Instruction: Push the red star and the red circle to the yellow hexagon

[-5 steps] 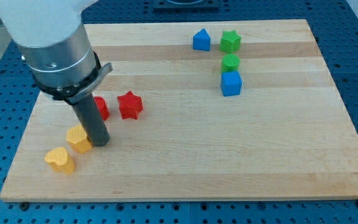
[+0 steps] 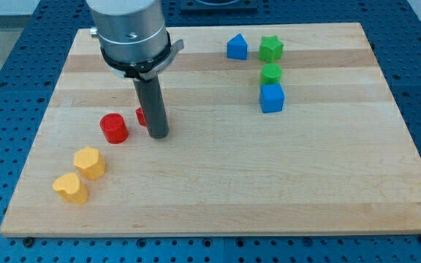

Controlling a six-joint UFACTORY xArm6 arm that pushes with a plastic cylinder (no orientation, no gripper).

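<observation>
The red circle (image 2: 113,128) lies left of centre on the wooden board. The red star (image 2: 142,115) is mostly hidden behind my rod; only a sliver shows at the rod's left edge. My tip (image 2: 158,135) rests on the board just right of the red circle and in front of the star. The yellow hexagon (image 2: 90,162) sits below and left of the red circle, with a gap between them. A yellow heart (image 2: 71,188) lies just below-left of the hexagon.
At the view's top right stand a blue triangular block (image 2: 237,47), a green star (image 2: 271,48), a green circle (image 2: 270,73) and a blue cube (image 2: 272,97). The board's edge (image 2: 210,232) runs along the view's bottom.
My rod has moved up and to the right, from beside the yellow hexagon to in front of the red star. The red circle is now uncovered. The blocks appear to have stayed put.
</observation>
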